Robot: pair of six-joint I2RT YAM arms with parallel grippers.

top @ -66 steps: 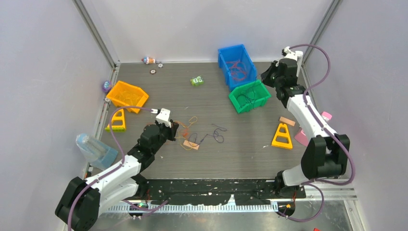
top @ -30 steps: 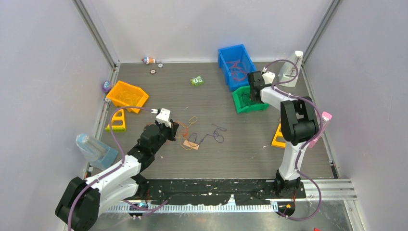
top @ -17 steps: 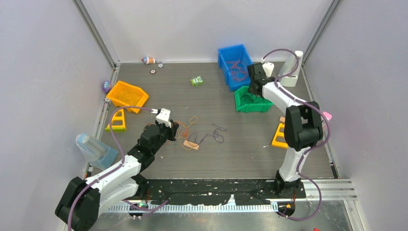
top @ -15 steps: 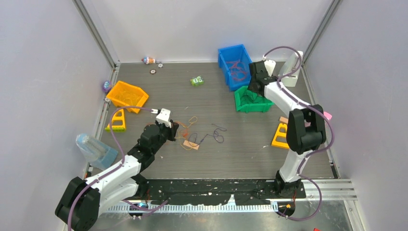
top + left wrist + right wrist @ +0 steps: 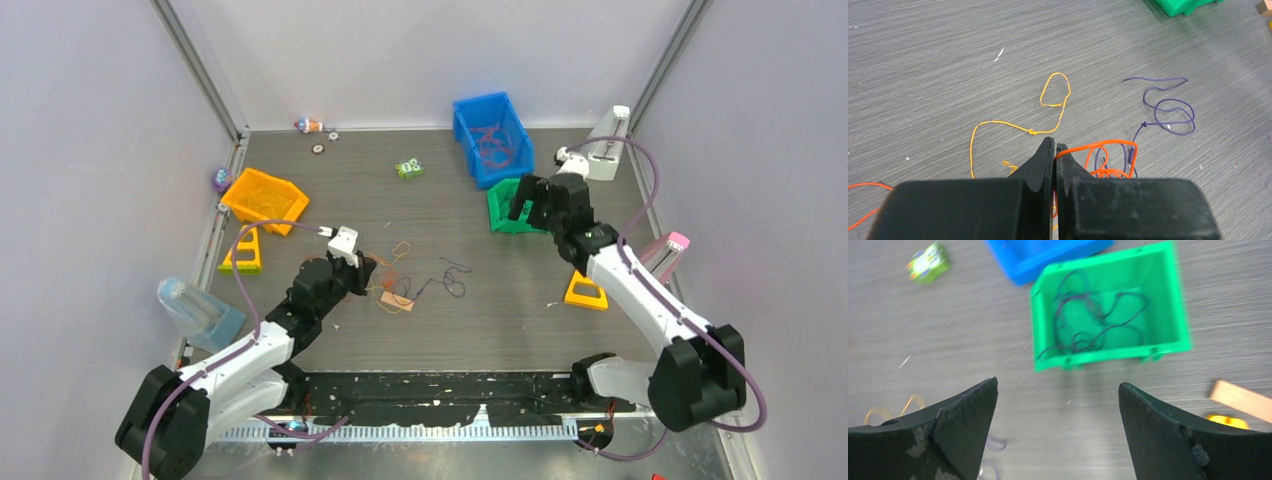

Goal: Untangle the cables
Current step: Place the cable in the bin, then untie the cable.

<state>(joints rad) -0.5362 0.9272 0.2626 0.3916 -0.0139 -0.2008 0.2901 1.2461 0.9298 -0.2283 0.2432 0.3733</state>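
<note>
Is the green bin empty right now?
No, the right wrist view shows a dark cable lying coiled inside the green bin.

Right hand (image 5: 1058,385), now spread wide, at green bin (image 5: 1098,359).

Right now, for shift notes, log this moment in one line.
left claw shut on red cable; right claw open, empty; dark cable in green bin

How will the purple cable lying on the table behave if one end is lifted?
Probably floppy: the purple cable lies in loose thin loops, so it should sag and trail. Likely very light. Its near part crosses the red cable, so that may drag along.
</note>
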